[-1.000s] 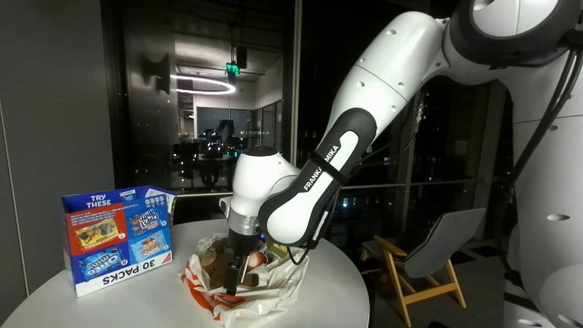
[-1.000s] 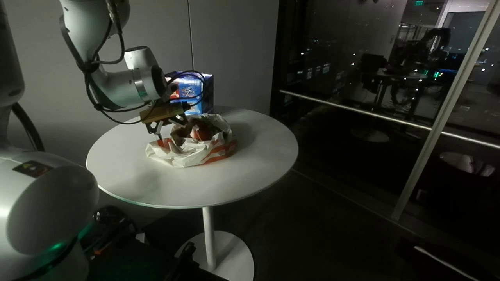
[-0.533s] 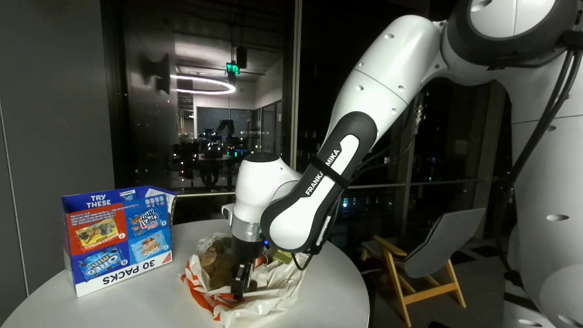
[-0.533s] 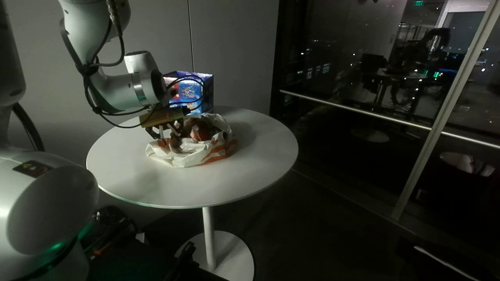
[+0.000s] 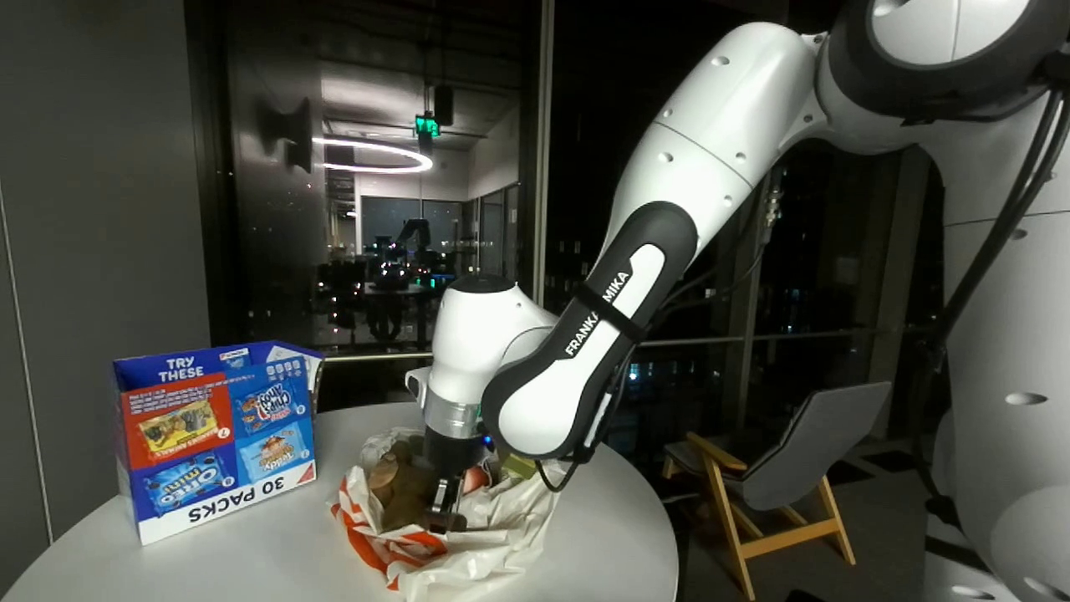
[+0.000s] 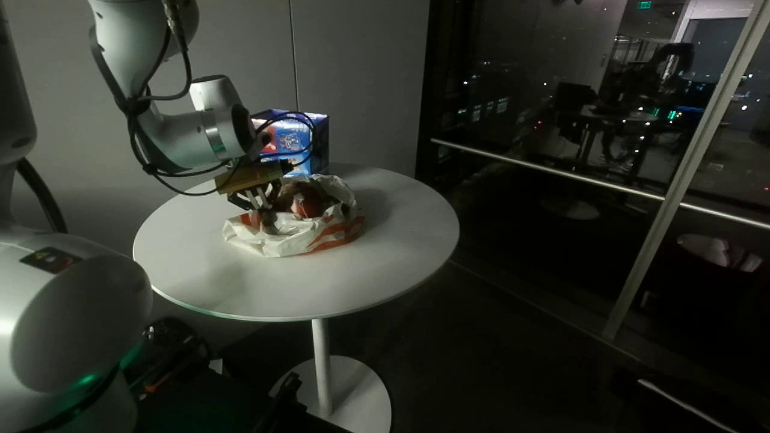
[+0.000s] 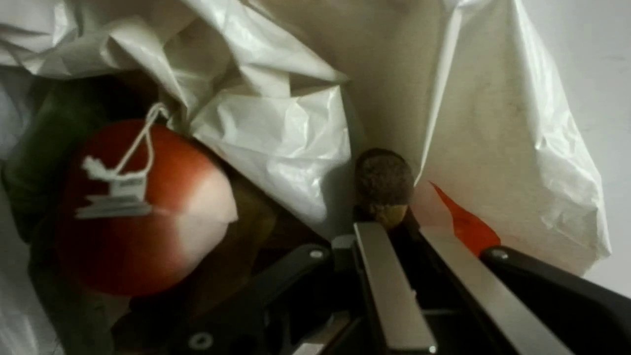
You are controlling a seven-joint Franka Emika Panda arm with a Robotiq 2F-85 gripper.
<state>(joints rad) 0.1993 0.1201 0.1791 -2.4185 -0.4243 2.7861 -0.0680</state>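
In the wrist view my gripper (image 7: 400, 230) is shut on a rounded dark brown piece (image 7: 383, 177) with a tan patch, whose far end sticks out past the fingertips. How far it reaches back between the fingers is hidden in shadow. A crumpled white plastic bag (image 7: 276, 128) with orange print lies open around it. Left of the fingers rests a round red-orange thing (image 7: 123, 236) with a white patch and a string tag. In an exterior view my gripper (image 5: 443, 522) points down into the bag beside a brown plush-like shape (image 5: 405, 493).
The bag sits on a round white table (image 6: 373, 258). A blue snack box (image 5: 217, 435) stands on the table near the bag. Something yellow-green (image 5: 518, 466) shows on my gripper's mount above the bag. A grey chair (image 5: 786, 451) with wooden legs stands beyond the table.
The fingers have come together from wide apart, around the brown piece. My gripper went lower, then rose slightly, with a small shift sideways.
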